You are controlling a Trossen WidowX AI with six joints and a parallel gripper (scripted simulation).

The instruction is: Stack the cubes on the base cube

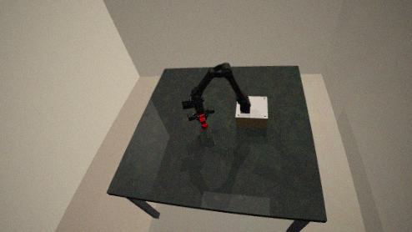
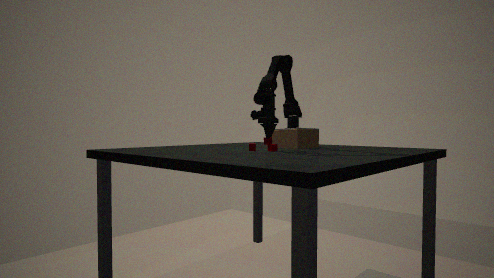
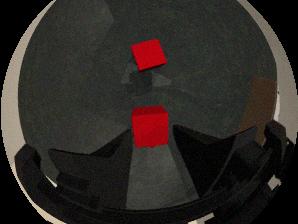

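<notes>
Your end effector (image 1: 202,118) (image 2: 268,138) (image 3: 152,129) is partly open around a raised red cube, gripping nothing.
The raised red cube (image 1: 202,118) (image 2: 268,141) (image 3: 150,129) sits between your parted fingertips. In the exterior view, it overlaps the top of a lower right cube (image 2: 272,148); you can't tell their contact. A lower left cube (image 2: 252,147) stands apart on the surface (image 1: 250,167) (image 2: 280,162) (image 3: 65,75).

From my exterior view, the lone cube (image 2: 252,147) lies mid-frame on the table (image 1: 267,167) (image 2: 225,159) (image 3: 65,75), left of two cubes (image 2: 272,148); the box (image 1: 252,123) (image 2: 306,139) (image 3: 260,102) is right.
</notes>
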